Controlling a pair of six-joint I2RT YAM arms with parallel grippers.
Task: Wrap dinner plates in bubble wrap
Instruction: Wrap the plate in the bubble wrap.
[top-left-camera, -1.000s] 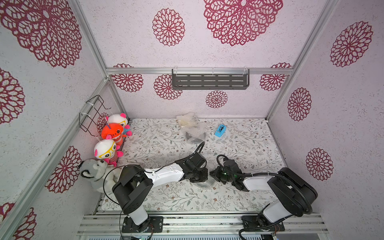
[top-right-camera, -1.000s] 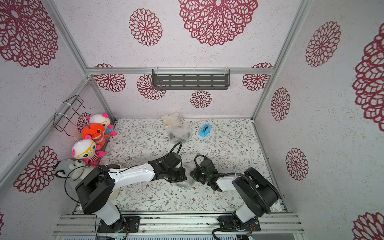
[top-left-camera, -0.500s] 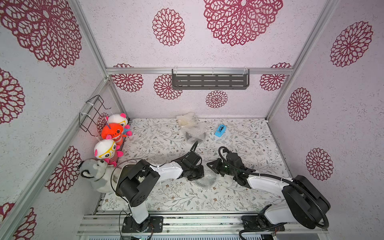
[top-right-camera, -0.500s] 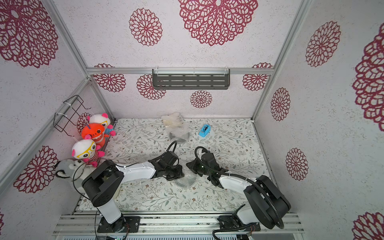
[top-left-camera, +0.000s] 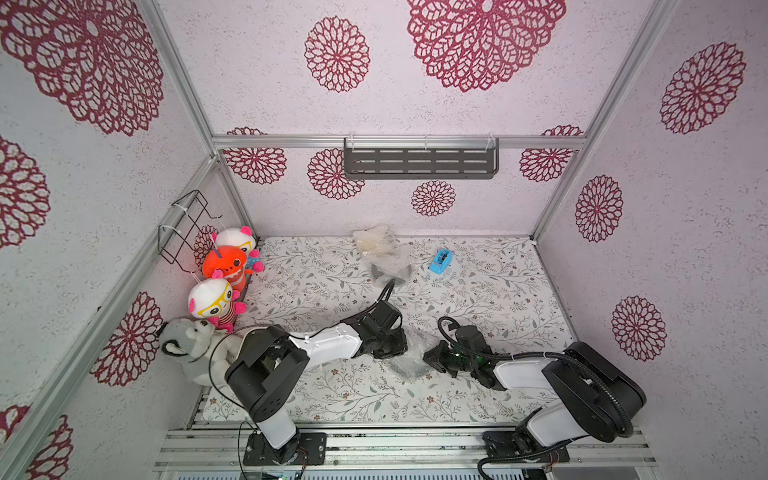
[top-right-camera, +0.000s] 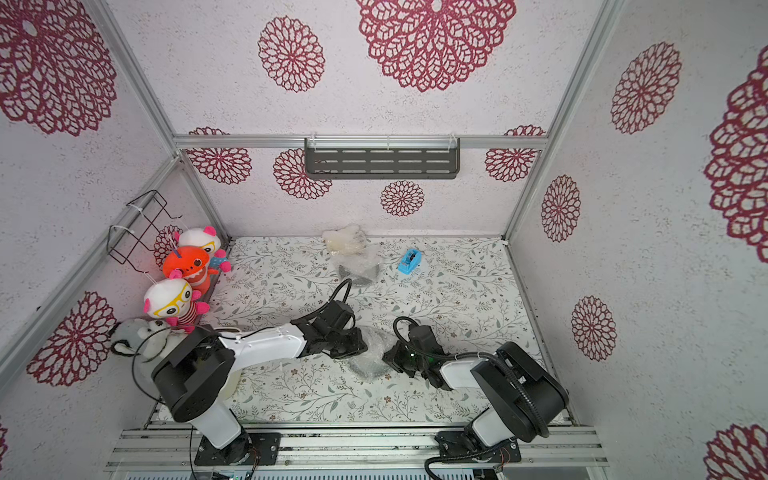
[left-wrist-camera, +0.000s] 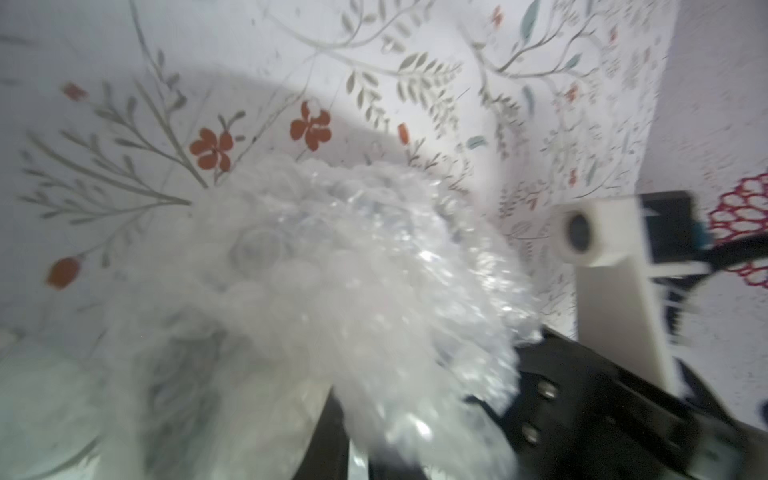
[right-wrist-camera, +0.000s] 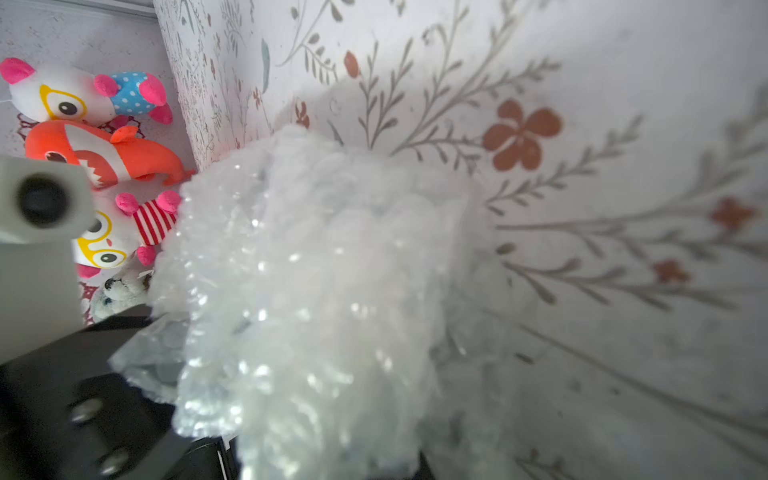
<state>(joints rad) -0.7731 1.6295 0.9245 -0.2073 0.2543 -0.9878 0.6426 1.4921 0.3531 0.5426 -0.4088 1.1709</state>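
Left wrist view: crumpled bubble wrap (left-wrist-camera: 332, 291) fills the frame, bunched up off the table (left-wrist-camera: 249, 62).

- Location: in both top views the bundle lies at front centre of the table, between the 2 grippers. A dark dinner plate (top-left-camera: 400, 369) shows through the film.
- Left gripper (top-left-camera: 395, 353): touching the bundle's edge. Its tips are buried in wrap, so I cannot tell whether it is clamped or released.
- Right gripper (top-left-camera: 430, 357): clenched, apparently pinching a fold of the wrap that rises straight out of its jaws in the right wrist view.

Risks (judgement):
1. The film looks springy, and no tape is visible on it. If a pinch lets go, the folds probably spring open and uncover the plate.
2. Pulling on 1 thin fold could tear the bubbles, or drag the plate along instead of tightening the wrap.
3. The 2 grippers are very near each other, so fingers could collide or snag the same fold.
4. The tape dispenser (top-left-camera: 439, 261) sits well apart at the back. Reaching for it means 1 arm must hold the bundle alone.

Containers:
- Wire basket (top-left-camera: 181, 204) on the side wall: nothing visible in it.
- Slotted shelf (top-left-camera: 419, 164) on the back wall: no contents visible.
- 2 wrapped bundles, 1 pale (top-left-camera: 372, 243) and 1 dark (top-left-camera: 390, 270), lie on the table near the back wall, not in any container.
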